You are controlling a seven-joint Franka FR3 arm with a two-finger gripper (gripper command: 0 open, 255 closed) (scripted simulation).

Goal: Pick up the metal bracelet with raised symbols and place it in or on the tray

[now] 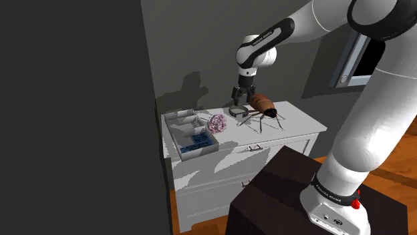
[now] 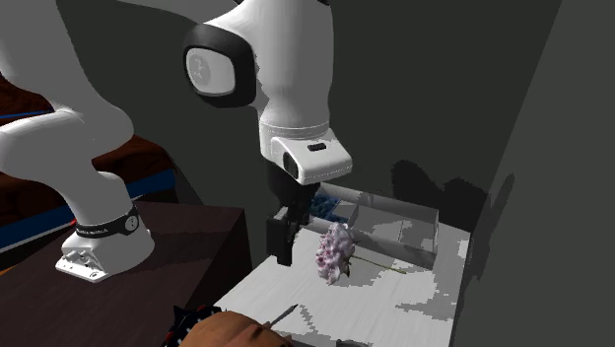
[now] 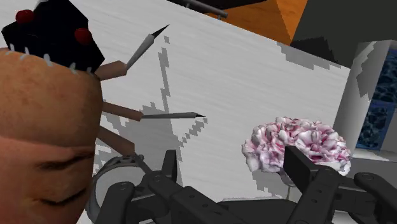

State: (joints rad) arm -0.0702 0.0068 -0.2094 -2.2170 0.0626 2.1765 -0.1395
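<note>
So: gripper (image 1: 239, 103) low over the bracelet (image 1: 238, 111), jaws wide apart, holding nothing.
In the wrist view the bracelet (image 3: 114, 167) lies flat on the white dresser top (image 1: 294, 120), just outside one finger (image 3: 168, 164) and tight against the brown toy bug (image 3: 44, 127), with a bug leg crossing it. It is a plain grey ring; I can't make out any symbols. The pink flower (image 3: 296, 143) sits beyond the other finger, with bare top between flower and bug. The tray (image 1: 172, 137) is at the top's left end in the shoulder view, close to the dark wall and just past the flower. The right end of the top is bare out to its edge.
</note>
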